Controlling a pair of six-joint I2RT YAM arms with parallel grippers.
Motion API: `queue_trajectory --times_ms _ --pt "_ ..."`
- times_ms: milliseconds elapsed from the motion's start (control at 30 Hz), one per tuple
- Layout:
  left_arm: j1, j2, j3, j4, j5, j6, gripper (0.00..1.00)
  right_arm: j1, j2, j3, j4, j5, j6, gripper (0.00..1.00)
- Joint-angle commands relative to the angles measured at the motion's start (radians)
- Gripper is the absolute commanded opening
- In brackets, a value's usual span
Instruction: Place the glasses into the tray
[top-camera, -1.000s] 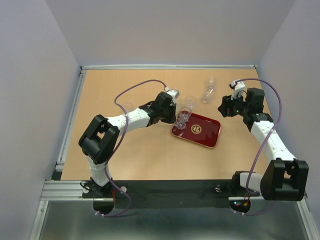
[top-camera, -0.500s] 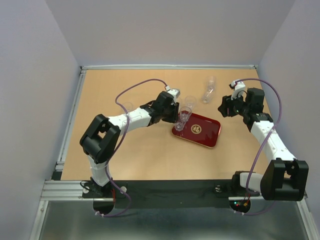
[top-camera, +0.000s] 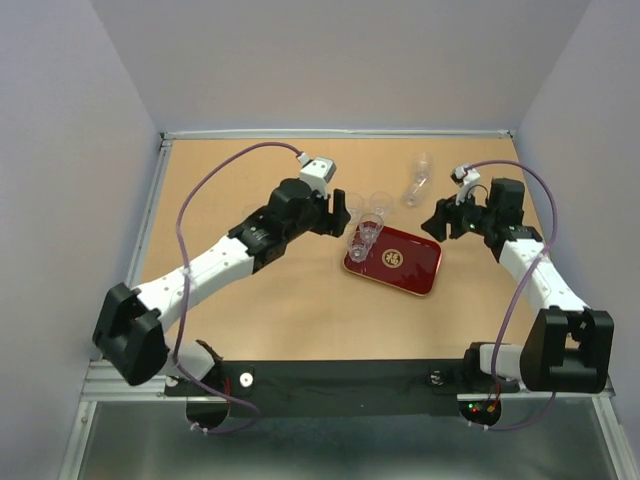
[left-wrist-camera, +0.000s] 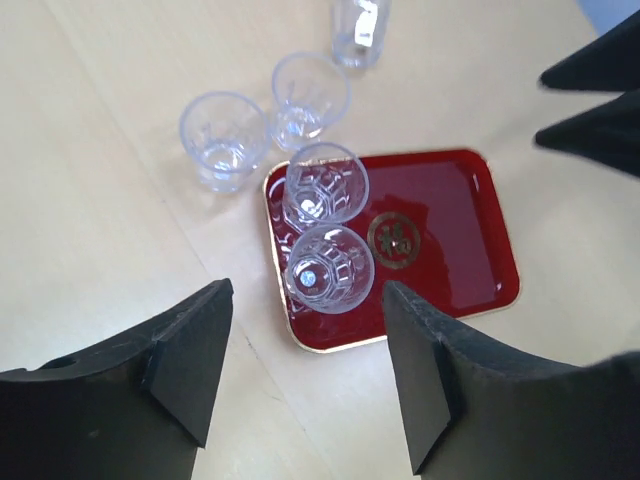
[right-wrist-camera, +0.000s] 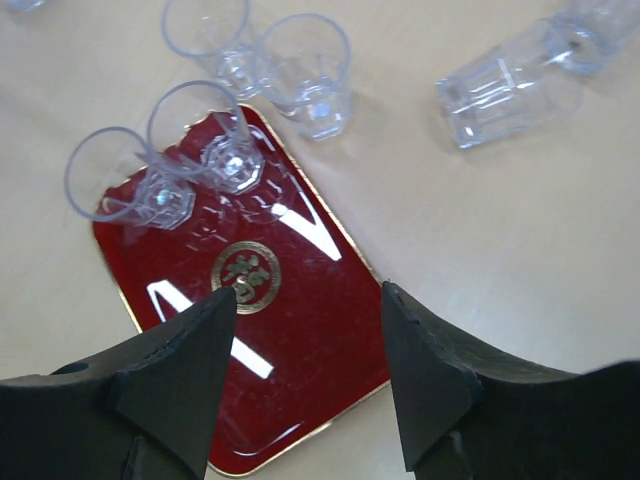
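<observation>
Tabletop, light wood, bordered by aluminium frame rail at left and far edges, black base strip along near edge, pale grey walls on three sides.

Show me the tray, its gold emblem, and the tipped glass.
tray (left-wrist-camera: 452, 228), left wrist view, bare red floor.
gold emblem (right-wrist-camera: 246, 277), right wrist view, its centre.
tipped glass (right-wrist-camera: 505, 95), right wrist view, side wall.

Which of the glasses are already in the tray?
Only the pair of glasses standing side by side on the tray, beside its gold emblem; the rest are on the table.
</observation>
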Motion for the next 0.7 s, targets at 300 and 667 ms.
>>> queue_trajectory --times_ms 300,667 --pt "0.012 -0.373 -0.149 -0.112 -0.384 0.259 0.9 0.065 0.353 0.326 -0.01 -0.12 0.218 0.65" --pt "0.014 -0.496 -0.269 -0.072 -0.487 0.322 0.9 0.213 0.593 0.587 -0.113 0.221 0.247 0.64"
